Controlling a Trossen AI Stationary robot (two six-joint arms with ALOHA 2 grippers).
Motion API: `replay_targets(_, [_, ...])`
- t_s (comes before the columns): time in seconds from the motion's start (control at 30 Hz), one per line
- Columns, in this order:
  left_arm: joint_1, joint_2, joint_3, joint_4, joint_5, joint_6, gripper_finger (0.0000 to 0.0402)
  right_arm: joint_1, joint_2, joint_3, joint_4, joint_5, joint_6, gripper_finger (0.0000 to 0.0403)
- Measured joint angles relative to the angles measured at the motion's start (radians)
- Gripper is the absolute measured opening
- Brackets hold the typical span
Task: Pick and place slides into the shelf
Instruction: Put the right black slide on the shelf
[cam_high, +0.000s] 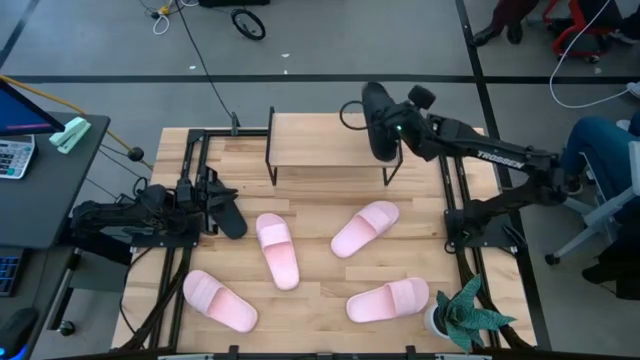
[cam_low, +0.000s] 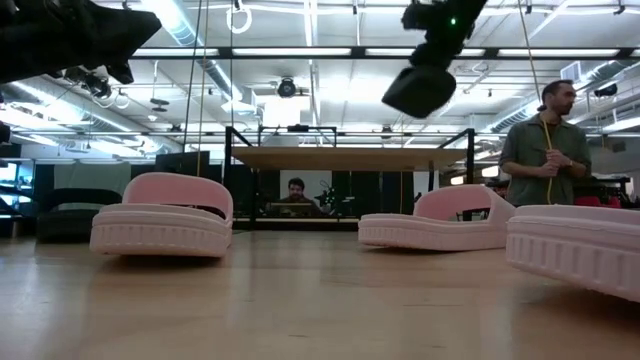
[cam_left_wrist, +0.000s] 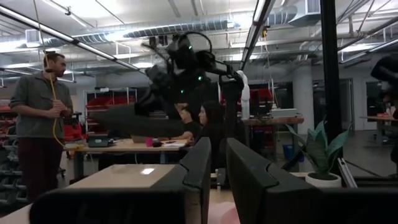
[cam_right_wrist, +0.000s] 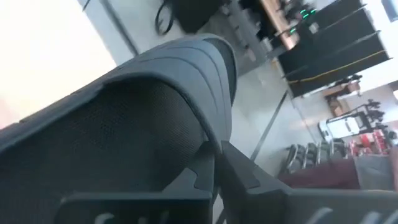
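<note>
The shelf (cam_high: 320, 140) stands at the table's far edge, its light top board (cam_low: 350, 158) on black legs. My right gripper (cam_high: 392, 130) is above the shelf's right end, shut on a black slide (cam_high: 376, 118). My left gripper (cam_high: 208, 196) is at the table's left side, raised to about shelf height, with the other black slide (cam_high: 230, 214) on the table below it. Several pink slides lie sole-down on the table: one in the middle (cam_high: 278, 250), one to its right (cam_high: 365, 228), and two near the front edge (cam_high: 218, 300) (cam_high: 390, 300). My right gripper pinches the black slide between its two fingers (cam_right_wrist: 208, 165) at the slide's edge beside the ribbed strap (cam_right_wrist: 186, 62), coming from above. The slide (cam_low: 420, 85) hangs lifted clear and tilted below the gripper, over the shelf's right end. My left gripper is slightly open and holds nothing, coming level from the table's left. Its fingers (cam_left_wrist: 193, 174) stand close together. The second black slide (cam_low: 80, 35) rests on the table.
A potted plant (cam_high: 462, 315) stands at the table's near right corner. A side desk with a calculator (cam_high: 12, 155) is off to the left. A person stands beyond the table (cam_low: 545, 150), and another sits behind the shelf (cam_low: 295, 190). Bare wood lies between the pink slides.
</note>
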Motion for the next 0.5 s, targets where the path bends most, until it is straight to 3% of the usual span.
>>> replay_targets(0.23, [0.0,0.0,0.0,-0.038,0.0,-0.001,0.0051,-0.007,0.076,-0.058,-0.005,-0.032,-0.001,0.0009])
replay_targets(0.5, [0.0,0.0,0.0,-0.037,0.0,-0.027,0.0055,-0.032,0.185,-0.058,0.005,0.101,-0.001,0.0009])
